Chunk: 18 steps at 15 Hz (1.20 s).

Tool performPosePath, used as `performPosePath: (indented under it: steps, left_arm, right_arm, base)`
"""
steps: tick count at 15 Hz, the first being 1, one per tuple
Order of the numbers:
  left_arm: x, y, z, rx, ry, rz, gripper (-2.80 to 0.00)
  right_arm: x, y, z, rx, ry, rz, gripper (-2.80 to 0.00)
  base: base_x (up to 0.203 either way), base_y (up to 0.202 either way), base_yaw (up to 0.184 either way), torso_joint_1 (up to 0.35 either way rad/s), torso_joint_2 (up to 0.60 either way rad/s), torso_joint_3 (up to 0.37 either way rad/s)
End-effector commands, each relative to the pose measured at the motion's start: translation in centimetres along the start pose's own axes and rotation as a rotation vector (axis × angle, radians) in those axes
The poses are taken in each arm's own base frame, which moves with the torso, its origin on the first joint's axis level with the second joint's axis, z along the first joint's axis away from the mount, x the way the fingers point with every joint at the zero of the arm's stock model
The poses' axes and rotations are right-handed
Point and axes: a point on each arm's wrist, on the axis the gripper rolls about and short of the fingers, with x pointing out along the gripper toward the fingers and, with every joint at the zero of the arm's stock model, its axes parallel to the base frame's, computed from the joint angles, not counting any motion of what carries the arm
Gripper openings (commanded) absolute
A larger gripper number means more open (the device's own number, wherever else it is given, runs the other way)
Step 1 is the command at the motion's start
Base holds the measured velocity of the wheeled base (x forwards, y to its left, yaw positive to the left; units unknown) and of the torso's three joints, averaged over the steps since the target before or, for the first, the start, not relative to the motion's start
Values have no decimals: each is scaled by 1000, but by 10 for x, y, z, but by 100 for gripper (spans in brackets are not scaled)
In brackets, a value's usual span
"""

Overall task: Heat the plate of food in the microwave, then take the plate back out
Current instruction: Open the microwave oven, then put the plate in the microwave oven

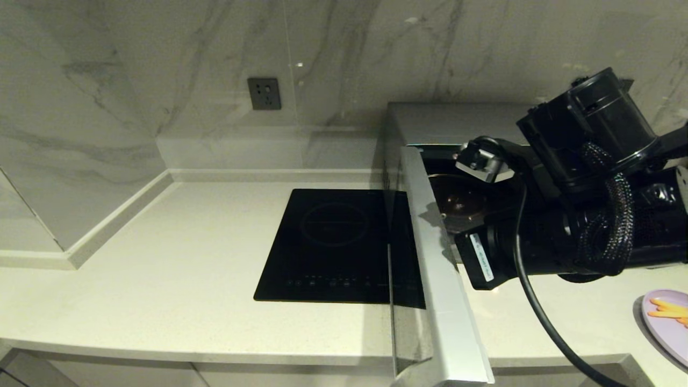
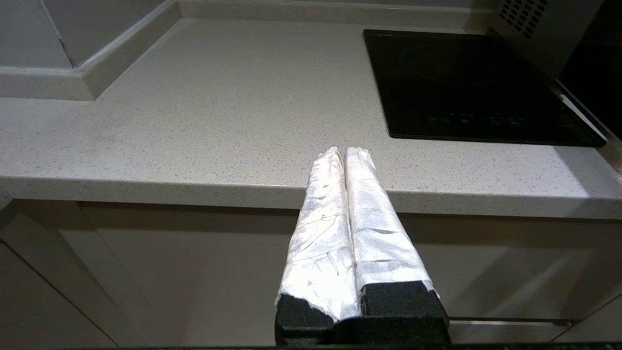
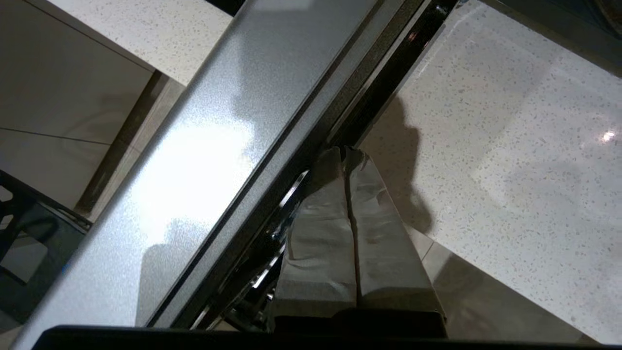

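Observation:
The silver microwave stands at the back right with its door swung wide open toward me; the glass turntable shows inside, with nothing on it. My right arm reaches across the open cavity. In the right wrist view the right gripper is shut and holds nothing, its tips against the dark inner edge of the door. The lilac plate of food with orange fries lies on the counter at the far right, cut by the frame. My left gripper is parked, shut and empty, at the counter's front edge.
A flat black induction hob is set into the speckled counter left of the open door. A wall socket sits on the marble backsplash. The door overhangs the counter's front edge. Cabinet fronts lie below the counter.

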Motion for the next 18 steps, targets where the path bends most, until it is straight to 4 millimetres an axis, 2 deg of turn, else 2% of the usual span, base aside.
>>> performPosePath:
  steps: [1,8,10,12,15,18]
  left_arm:
    - [0,0,0,-1,0,1,-280]
    - [0,0,0,-1,0,1,-280]
    - [0,0,0,-1,0,1,-280]
    - [0,0,0,0,0,1,-280]
    - [0,0,0,0,0,1,-280]
    - [0,0,0,0,0,1,-280]
  right_arm:
    - [0,0,-1,0,5,-2,-280]
    - [-4,-2,-5,9,9,-10,-280]
    - [-8,-7,-11,21,-1,-87,-280]
    - [-12,-22,-20,102,-4,-229,-280]
    - [-19,-40,-45,458,43,-466,-280]
    - [-45,-83,-71,873,52,-706,-280]
  base:
    - [0,0,0,0,0,0]
    - [0,0,0,0,0,0]
    - [0,0,0,0,0,0]
    - [0,0,0,0,0,0]
    - [0,0,0,0,0,0]
    - [0,0,0,0,0,0]
